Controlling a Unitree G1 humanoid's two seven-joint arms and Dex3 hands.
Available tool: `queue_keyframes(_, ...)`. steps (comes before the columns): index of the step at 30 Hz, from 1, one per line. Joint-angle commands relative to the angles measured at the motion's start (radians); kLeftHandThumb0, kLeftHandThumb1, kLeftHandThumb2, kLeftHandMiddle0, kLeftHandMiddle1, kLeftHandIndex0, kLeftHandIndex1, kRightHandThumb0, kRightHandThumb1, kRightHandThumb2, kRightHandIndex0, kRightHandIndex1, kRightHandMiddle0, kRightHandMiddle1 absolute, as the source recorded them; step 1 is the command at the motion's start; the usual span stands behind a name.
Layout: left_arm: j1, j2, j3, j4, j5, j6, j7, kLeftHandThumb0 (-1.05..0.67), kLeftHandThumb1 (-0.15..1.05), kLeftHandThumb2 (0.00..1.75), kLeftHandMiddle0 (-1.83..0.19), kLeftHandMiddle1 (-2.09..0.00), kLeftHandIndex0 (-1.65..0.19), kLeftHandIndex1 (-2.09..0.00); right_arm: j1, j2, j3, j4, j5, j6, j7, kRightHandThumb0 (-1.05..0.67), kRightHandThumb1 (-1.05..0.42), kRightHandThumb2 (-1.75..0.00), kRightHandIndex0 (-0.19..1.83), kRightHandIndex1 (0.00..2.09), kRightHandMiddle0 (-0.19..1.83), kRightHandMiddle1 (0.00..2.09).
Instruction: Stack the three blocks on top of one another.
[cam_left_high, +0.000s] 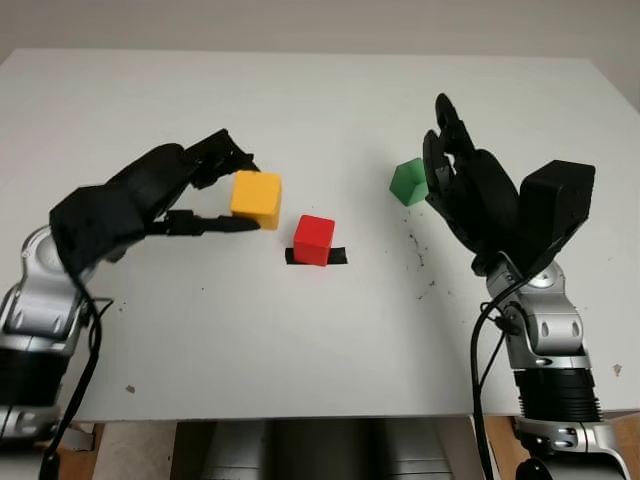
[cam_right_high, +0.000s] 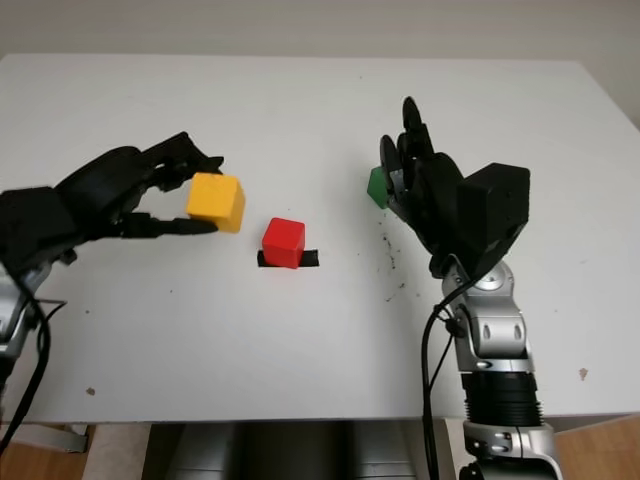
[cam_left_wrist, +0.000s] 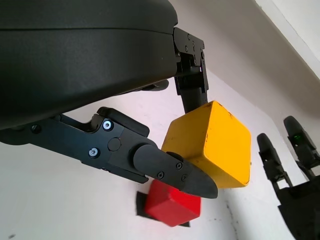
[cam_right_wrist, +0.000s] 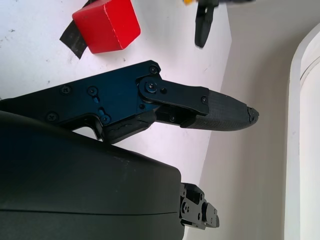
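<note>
The left hand (cam_left_high: 205, 190) reaches in from the left, pinching the yellow block (cam_left_high: 256, 199) in the air, up and left of the red block (cam_left_high: 314, 240); the red block sits on black tape (cam_left_high: 338, 257) on the table (cam_left_high: 300, 110); right of it, the right hand (cam_left_high: 462, 190) is open, raised just beside the green block (cam_left_high: 408, 182).

The right robot hand (cam_right_high: 412, 170) covers part of the green block (cam_right_high: 377, 187), but they do not touch. Black tape (cam_left_high: 338, 256) (apparently a strip) lies mostly hidden under the red block (cam_left_high: 314, 239).
</note>
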Motion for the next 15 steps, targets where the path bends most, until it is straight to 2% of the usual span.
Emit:
queue_keyframes(1,-0.045,-0.015,-0.017,0.035,0.007,-0.009,-0.011,-0.49,1.01,0.05,-0.21,-0.04,-0.29,-1.67,0.009,-0.003,-0.003,-0.024,0.004,0.003,-0.001,-0.76,-1.05,-0.63,-0.19,0.0,-0.19,0.0)
queue_keyframes(6,-0.138,-0.05,-0.074,0.116,0.027,0.051,-0.07,-0.48,0.99,0.05,-0.18,-0.04,-0.33,-1.7,0.013,-0.001,-0.003,-0.028,0.004,-0.001,-0.002,-0.76,-1.05,-0.63,-0.19,0.0,-0.19,0.0)
queue_keyframes(11,-0.2,-0.081,-0.108,0.224,0.047,0.01,-0.105,-0.49,0.98,0.05,-0.19,-0.05,-0.34,-1.64,0.014,-0.003,0.0,-0.03,0.003,0.0,0.002,-0.75,-1.05,-0.64,-0.19,0.0,-0.19,0.0)
queue_keyframes(15,-0.228,-0.11,-0.12,0.288,0.053,-0.003,-0.118,-0.5,0.98,0.05,-0.18,-0.05,-0.38,-1.68,0.014,-0.007,-0.001,-0.035,-0.001,-0.002,0.001,-0.76,-1.05,-0.64,-0.19,0.0,-0.19,0.0)
